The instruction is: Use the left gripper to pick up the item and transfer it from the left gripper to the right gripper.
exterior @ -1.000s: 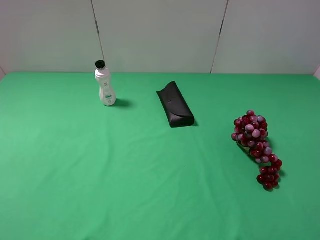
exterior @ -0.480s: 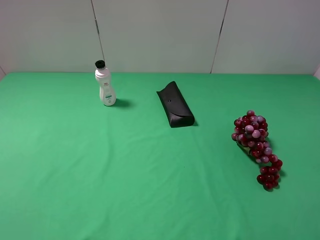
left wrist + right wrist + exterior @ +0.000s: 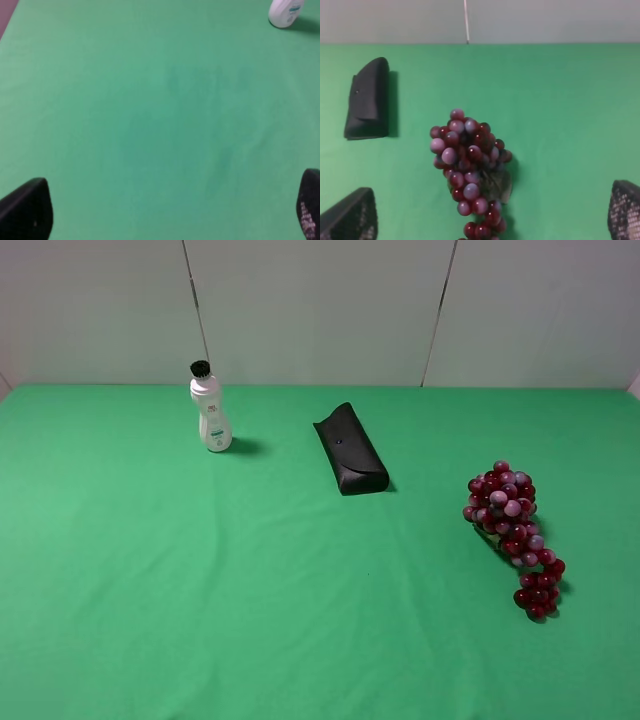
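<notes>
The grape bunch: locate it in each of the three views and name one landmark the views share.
Exterior high: grape bunch lies right of centre on the green cloth.
Left wrist: not in it.
Right wrist: grape bunch at centre.
Shared landmark: the black case.

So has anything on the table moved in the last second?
Nothing visibly changed. The grapes, the black case and the white bottle lie where they were on the green cloth, and no arm has entered the high view.

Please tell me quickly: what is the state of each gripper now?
Left gripper: open, holding nothing, above bare green cloth.
Right gripper: open, holding nothing; the red-purple artificial grape bunch lies ahead.
</notes>
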Controlling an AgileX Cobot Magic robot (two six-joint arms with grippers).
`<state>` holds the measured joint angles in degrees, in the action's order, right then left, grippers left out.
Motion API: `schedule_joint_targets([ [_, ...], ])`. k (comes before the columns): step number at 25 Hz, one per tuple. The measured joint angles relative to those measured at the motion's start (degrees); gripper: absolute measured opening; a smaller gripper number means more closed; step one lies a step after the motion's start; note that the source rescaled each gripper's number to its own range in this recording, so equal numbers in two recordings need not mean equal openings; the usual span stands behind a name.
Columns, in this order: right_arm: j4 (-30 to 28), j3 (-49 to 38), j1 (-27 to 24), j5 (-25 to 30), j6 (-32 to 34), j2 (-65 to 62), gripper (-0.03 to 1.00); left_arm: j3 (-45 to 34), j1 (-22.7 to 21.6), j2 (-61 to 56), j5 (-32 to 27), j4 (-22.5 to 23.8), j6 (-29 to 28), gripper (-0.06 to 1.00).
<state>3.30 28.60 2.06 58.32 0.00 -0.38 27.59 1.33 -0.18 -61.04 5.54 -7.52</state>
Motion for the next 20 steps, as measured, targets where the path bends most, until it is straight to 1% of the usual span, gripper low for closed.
schedule_joint_targets([
  [6,0.0,0.0,-4.71,0.0,0.0,0.0,1.0,0.0,0.0,0.0,0.0,0.0,0.0,0.97],
  [20,0.0,0.0,-4.84,-0.01,0.0,0.0,1.0,0.0,0.0,0.0,0.0,0.0,0.0,0.97],
])
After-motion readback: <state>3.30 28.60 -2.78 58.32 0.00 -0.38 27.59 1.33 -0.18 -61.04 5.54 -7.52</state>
